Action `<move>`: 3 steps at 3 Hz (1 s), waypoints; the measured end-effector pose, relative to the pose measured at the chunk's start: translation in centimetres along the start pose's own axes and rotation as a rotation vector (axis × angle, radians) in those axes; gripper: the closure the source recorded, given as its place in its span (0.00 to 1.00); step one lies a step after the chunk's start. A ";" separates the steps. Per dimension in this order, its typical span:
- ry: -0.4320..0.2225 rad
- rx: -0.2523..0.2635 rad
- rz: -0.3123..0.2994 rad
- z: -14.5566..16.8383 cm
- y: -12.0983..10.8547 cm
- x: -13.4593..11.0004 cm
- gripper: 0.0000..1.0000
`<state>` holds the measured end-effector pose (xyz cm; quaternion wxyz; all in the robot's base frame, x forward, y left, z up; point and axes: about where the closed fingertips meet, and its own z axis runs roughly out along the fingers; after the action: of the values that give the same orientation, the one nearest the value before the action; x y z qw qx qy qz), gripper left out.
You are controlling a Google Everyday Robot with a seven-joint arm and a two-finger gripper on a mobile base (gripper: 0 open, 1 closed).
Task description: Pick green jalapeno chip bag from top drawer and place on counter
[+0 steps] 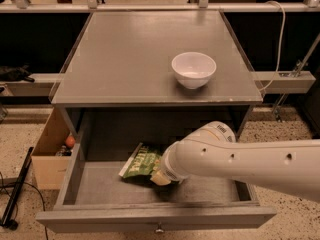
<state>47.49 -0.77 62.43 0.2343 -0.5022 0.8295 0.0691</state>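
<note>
Inside the top drawer [100, 218], tool [161, 177] apparently touches green jalapeno chip bag [139, 165]; grip state unclear.

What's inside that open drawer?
A green jalapeno chip bag lies in the top drawer; the gripper sits at its right end, and the arm covers whatever lies beyond.

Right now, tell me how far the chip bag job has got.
Done: the drawer stands open. In hand: the gripper is down at the chip bag, which lies in the drawer. Left: lifting it out and setting it on the counter.
</note>
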 end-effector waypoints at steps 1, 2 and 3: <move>0.000 0.000 0.000 0.0 0.0 0.0 0.71; 0.000 0.000 0.000 0.0 0.0 0.0 0.94; 0.000 0.000 0.000 0.0 0.0 0.0 1.00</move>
<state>47.49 -0.77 62.44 0.2343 -0.5023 0.8295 0.0691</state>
